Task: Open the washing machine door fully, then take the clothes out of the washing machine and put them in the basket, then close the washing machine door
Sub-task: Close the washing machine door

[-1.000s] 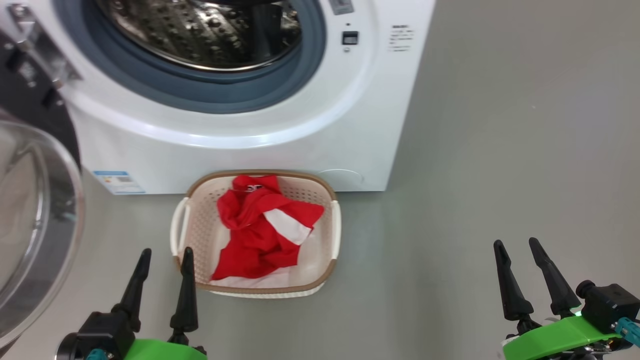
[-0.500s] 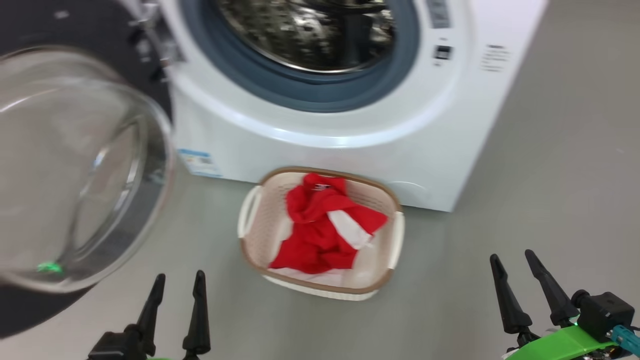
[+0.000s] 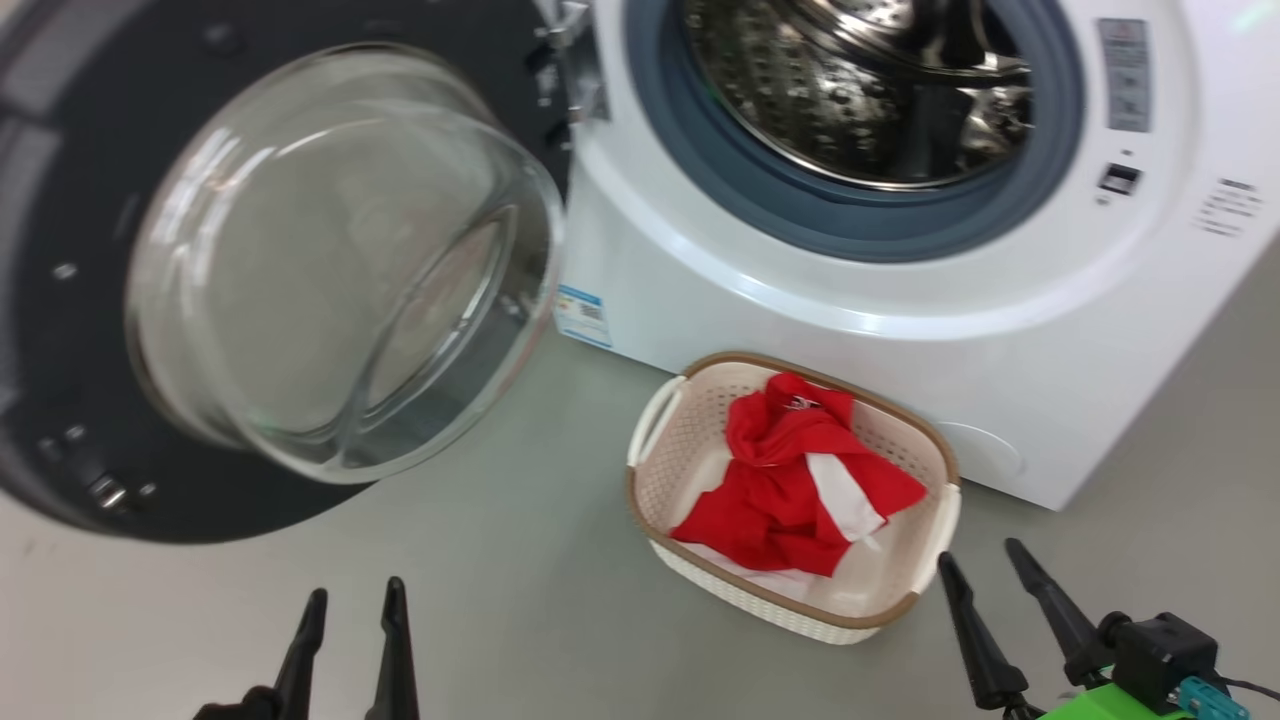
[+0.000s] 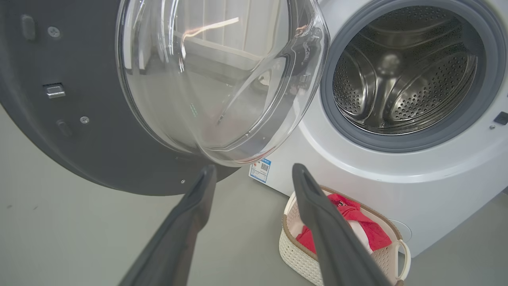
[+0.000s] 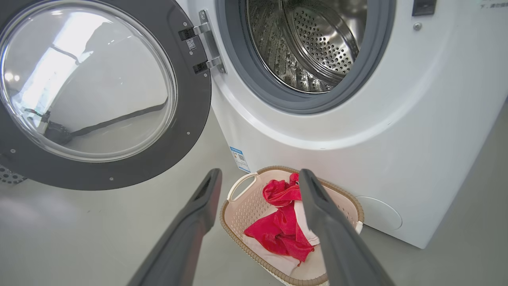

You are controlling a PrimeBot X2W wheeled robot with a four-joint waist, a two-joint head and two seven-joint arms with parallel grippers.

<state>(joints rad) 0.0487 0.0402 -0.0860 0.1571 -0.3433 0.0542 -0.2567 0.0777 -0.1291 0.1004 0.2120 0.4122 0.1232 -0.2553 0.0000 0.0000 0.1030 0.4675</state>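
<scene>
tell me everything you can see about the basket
The basket is a small rounded-rectangle tub of cream perforated plastic with a brown woven-look rim and a loop handle on either side. It stands upright on the grey floor close before the washing machine, holding the red and white clothes.

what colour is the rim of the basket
Brown with a woven look, around the cream basket; clearest in the right wrist view.
</scene>
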